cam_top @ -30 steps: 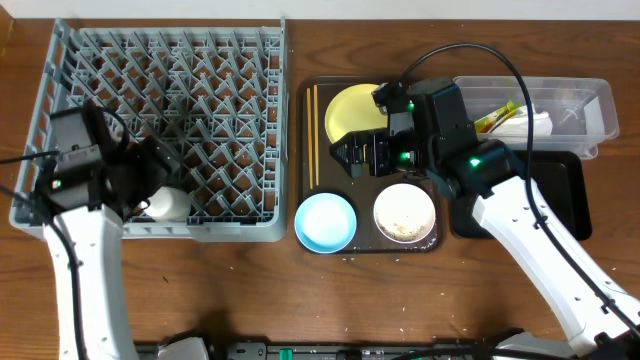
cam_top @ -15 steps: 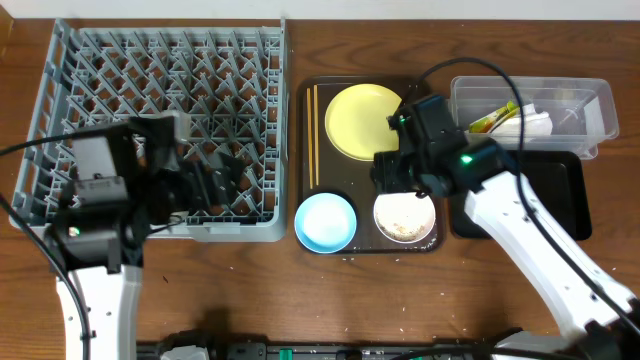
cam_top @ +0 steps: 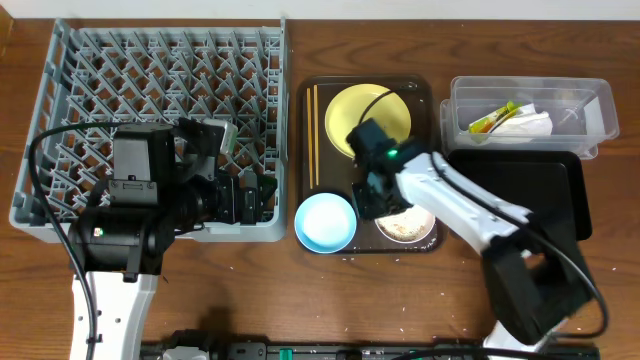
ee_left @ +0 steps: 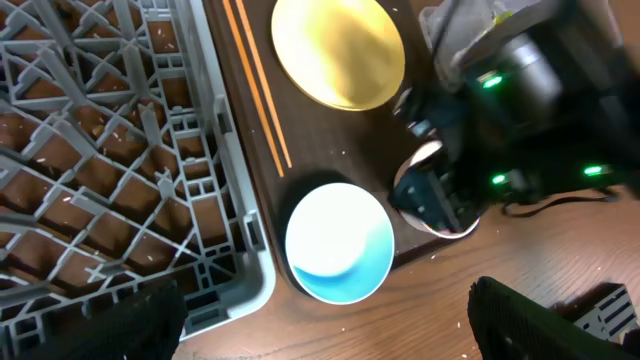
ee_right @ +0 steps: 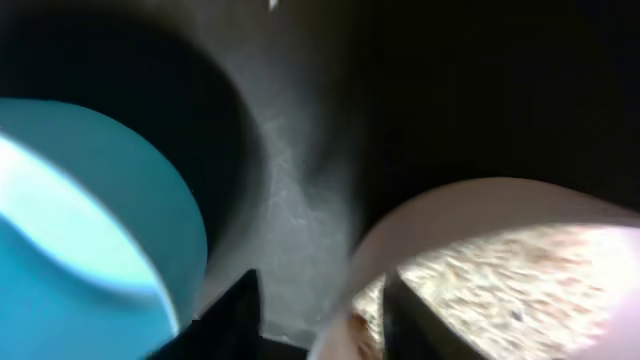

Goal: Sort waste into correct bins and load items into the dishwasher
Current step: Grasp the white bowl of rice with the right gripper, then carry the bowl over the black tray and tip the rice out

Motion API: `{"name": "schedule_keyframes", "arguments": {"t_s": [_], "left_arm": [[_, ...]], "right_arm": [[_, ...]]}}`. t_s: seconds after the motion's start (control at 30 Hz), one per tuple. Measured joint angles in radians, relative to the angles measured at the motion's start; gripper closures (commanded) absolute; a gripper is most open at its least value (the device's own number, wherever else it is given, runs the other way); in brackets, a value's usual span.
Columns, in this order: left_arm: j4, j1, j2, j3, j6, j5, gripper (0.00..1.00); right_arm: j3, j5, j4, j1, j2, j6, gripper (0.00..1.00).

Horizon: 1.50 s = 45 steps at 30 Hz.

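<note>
Dishwasher rack [cam_top: 150, 60]: the left gripper [ee_left: 325, 300] hangs wide open and empty at its near corner. On the serving tray [cam_top: 330, 175], the right gripper [ee_right: 315, 315] straddles the white bowl [cam_top: 432, 222] rim, jaws parted. We judge disposal of the rice [cam_top: 408, 228] is in hand, so next we close, lift and tip.

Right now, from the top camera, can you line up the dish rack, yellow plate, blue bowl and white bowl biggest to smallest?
1. dish rack
2. yellow plate
3. blue bowl and white bowl look alike; an arm covers part of the white bowl, so no ranking.
</note>
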Motion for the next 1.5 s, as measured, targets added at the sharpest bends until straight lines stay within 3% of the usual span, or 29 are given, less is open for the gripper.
{"name": "schedule_keyframes", "arguments": {"t_s": [0.17, 0.3, 0.73, 0.93, 1.2, 1.5], "left_arm": [[0.000, 0.000, 0.000, 0.000, 0.001, 0.000, 0.09], [0.000, 0.000, 0.000, 0.000, 0.001, 0.000, 0.09], [0.000, 0.000, 0.000, 0.000, 0.004, 0.000, 0.02], [0.000, 0.000, 0.000, 0.000, 0.005, 0.000, 0.02], [0.000, 0.000, 0.000, 0.000, 0.005, 0.000, 0.02], [0.000, 0.000, 0.000, 0.000, 0.005, 0.000, 0.02]], "right_arm": [[0.000, 0.024, -0.002, 0.005, 0.011, 0.016, 0.84], [0.000, 0.077, -0.016, 0.005, 0.011, 0.064, 0.99], [0.000, 0.140, -0.010, 0.005, 0.008, 0.141, 0.99], [0.000, 0.035, -0.002, -0.031, -0.092, 0.140, 0.99], [0.006, -0.180, -0.031, -0.254, -0.363, 0.063, 0.99], [-0.010, -0.523, -0.109, -0.651, -0.385, -0.218, 0.99]]}}
